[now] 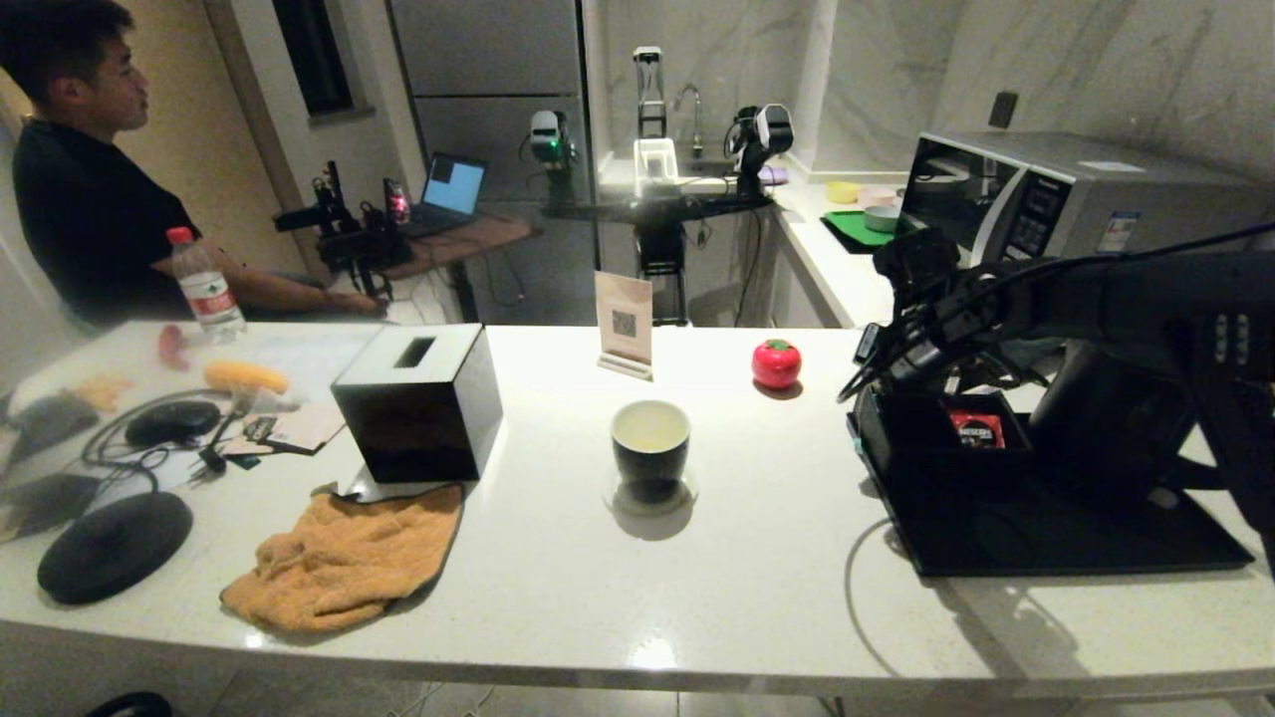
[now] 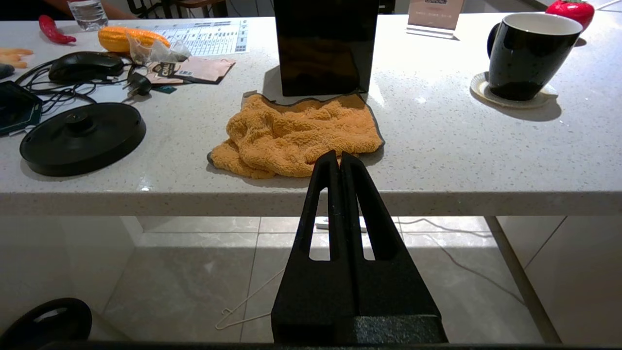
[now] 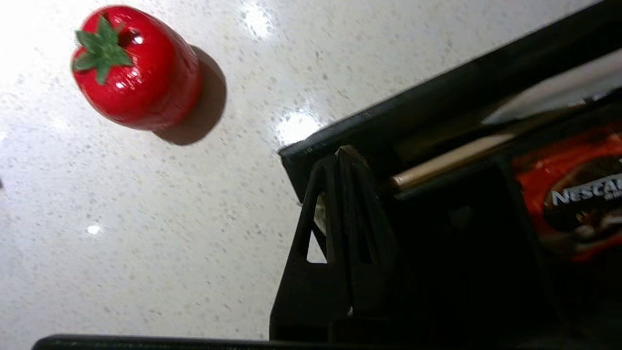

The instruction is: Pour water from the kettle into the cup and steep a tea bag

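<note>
The black cup (image 1: pixel 649 443) (image 2: pixel 529 53), white inside, stands on a coaster mid-table. On the black tray (image 1: pixel 1046 538) at the right stands the black kettle (image 1: pixel 1096 418), partly hidden behind my right arm. My right gripper (image 1: pixel 865 390) (image 3: pixel 344 153) is down at the far-left corner of the tray's compartment box, jaws pressed together. A small pale scrap shows at its tips, which I take for the tea bag (image 3: pixel 348 149); most of it is hidden. My left gripper (image 2: pixel 340 154) is shut and empty in front of the table's front edge.
A red sachet (image 1: pixel 976 428) (image 3: pixel 573 194) lies in the tray's compartment. A red tomato figure (image 1: pixel 776 362) sits behind the cup, with a black box (image 1: pixel 418 403) and orange towel (image 1: pixel 344 558) to the left. The kettle base (image 1: pixel 115 546) and cables lie far left.
</note>
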